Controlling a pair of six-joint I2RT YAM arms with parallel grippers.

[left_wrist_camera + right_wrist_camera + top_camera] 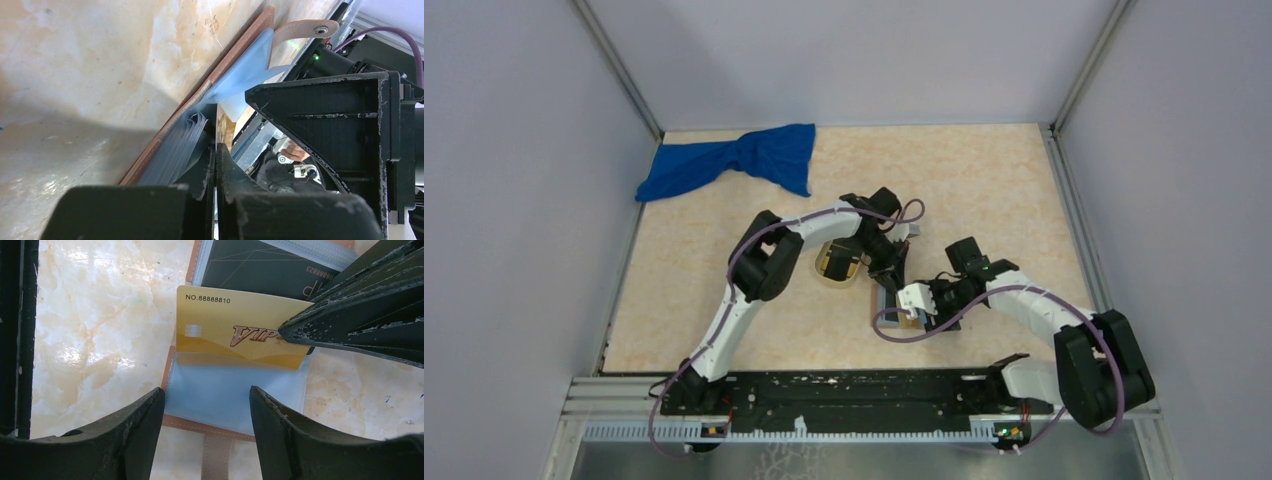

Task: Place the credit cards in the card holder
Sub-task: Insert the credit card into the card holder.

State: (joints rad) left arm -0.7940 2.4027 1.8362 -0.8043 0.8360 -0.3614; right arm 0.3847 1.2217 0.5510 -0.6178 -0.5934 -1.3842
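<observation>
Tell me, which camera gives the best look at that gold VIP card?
The right wrist view: the gold card shows face on, lettering readable, partly tucked into the card holder, its edge pinched by the left hand. The left wrist view shows only a thin yellowish edge; from the top view, the arms mostly hide it.

The table point(984, 180) has a pale beige, marbled top, walled in on three sides by grey panels. A crumpled blue cloth point(734, 165) lies at its far left corner, well apart from the rest. Near the middle sits a tan oval tray point(834, 262), and just to its near right the card holder point(225, 390) lies opened flat, blue-grey inside up.
</observation>
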